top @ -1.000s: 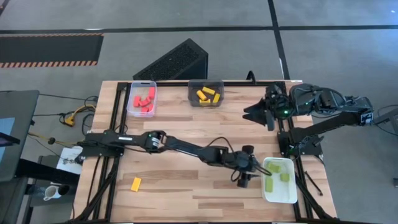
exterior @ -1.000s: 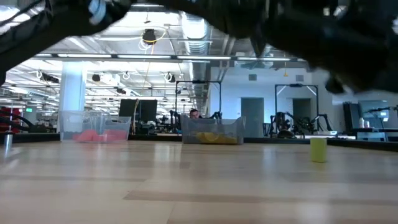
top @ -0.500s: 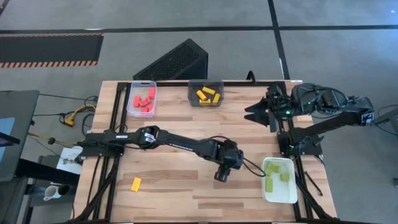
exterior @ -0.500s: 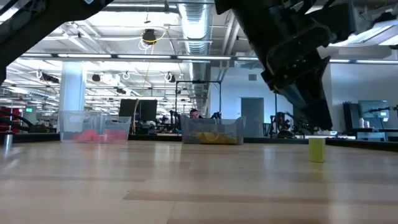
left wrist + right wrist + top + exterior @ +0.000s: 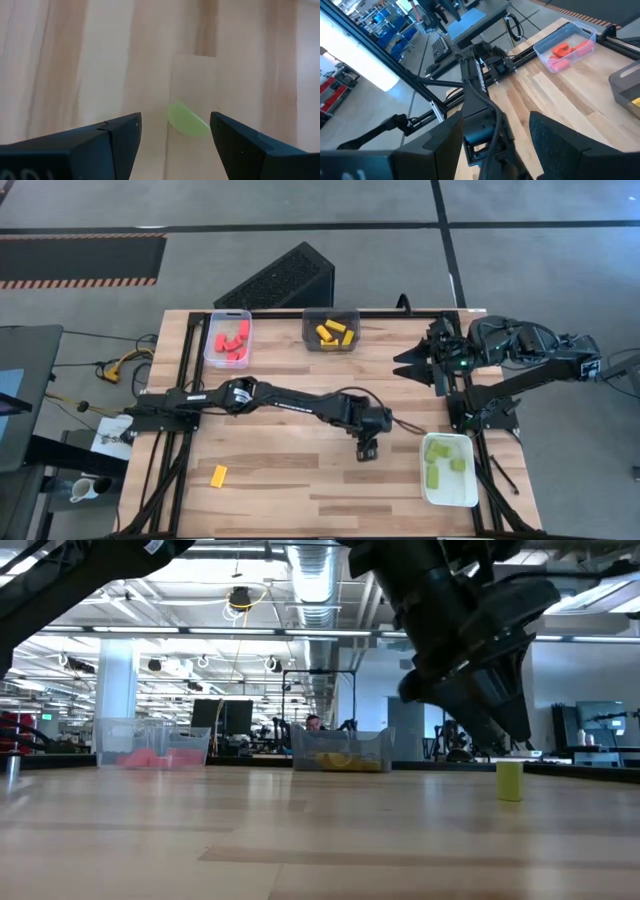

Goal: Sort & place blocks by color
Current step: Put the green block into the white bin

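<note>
Green blocks (image 5: 435, 451) lie in the white tray (image 5: 470, 492) at the table's right near edge, red blocks (image 5: 233, 339) in the clear tray (image 5: 209, 345) and yellow blocks (image 5: 333, 332) in the grey tray (image 5: 311, 320) at the far edge, and one yellow block (image 5: 218, 475) lies loose, well apart near the left front. The left gripper (image 5: 366, 450) hangs over a green block on the table just left of the white tray, fingers apart and holding nothing. The right gripper (image 5: 412, 363) waits above the right far side, jaws apart.
</note>
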